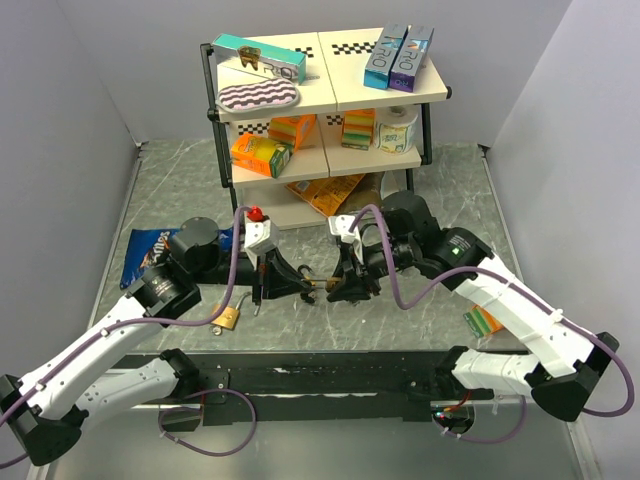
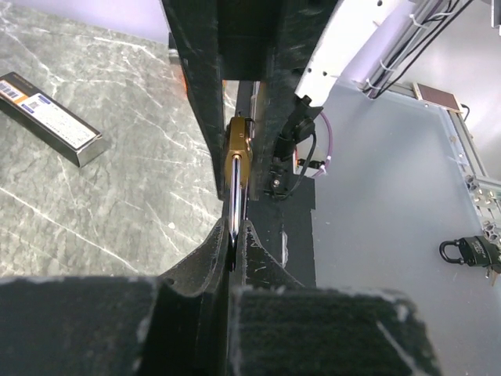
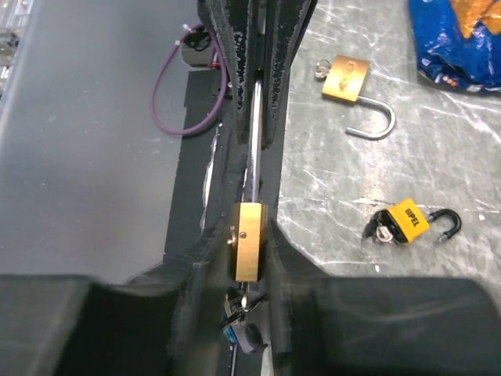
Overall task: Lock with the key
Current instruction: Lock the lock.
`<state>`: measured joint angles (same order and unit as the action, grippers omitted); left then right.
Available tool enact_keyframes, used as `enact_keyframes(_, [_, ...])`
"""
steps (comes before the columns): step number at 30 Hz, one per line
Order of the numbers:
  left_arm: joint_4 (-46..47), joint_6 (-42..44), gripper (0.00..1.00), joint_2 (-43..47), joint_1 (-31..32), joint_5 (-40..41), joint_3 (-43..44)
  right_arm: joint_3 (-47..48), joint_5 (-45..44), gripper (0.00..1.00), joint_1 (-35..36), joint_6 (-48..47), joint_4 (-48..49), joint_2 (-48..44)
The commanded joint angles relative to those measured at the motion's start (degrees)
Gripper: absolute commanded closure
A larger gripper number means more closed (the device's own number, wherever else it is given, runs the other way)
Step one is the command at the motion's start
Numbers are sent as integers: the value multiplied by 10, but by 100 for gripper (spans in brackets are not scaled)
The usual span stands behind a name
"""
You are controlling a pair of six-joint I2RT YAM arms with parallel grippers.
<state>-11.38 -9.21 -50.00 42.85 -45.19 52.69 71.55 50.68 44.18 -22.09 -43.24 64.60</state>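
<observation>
A brass padlock (image 3: 250,239) is held in the air between my two grippers; it also shows in the top view (image 1: 318,286). My right gripper (image 3: 250,244) is shut on its brass body. My left gripper (image 2: 233,235) is shut on its steel shackle (image 2: 236,192), which runs straight out from the body (image 2: 239,145). A small key (image 3: 249,299) with a ring hangs at the body's underside, between the right fingers. In the top view the left gripper (image 1: 275,283) and the right gripper (image 1: 347,285) face each other above the table's middle.
An open brass padlock (image 3: 348,78) and a yellow-black padlock (image 3: 407,222) lie on the marble table (image 1: 400,320). A black padlock (image 2: 470,251) lies off to the side. A blue snack bag (image 1: 145,252), a boxed item (image 2: 51,117) and a stocked shelf (image 1: 325,100) are nearby.
</observation>
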Motion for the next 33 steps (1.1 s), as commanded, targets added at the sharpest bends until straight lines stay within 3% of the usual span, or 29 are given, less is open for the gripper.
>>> enact_keyframes(1, [46,2,99,14,1,-3,-3,13,43,79,9,-13,10,6])
enact_keyframes(2, [51,0,99,13,1,-4,-4,13,50,88,9,-13,10,7])
enact_keyframes(5, [54,3,99,15,1,-1,-8,16,62,100,10,-6,17,9])
enact_keyframes(14, [84,-19,99,10,7,12,-15,22,87,100,13,20,36,20])
enact_keyframes(23, [109,-67,99,-12,39,11,-28,26,51,100,16,49,85,34])
enact_keyframes(33, [184,-99,99,-38,68,27,-57,26,67,100,33,60,112,48])
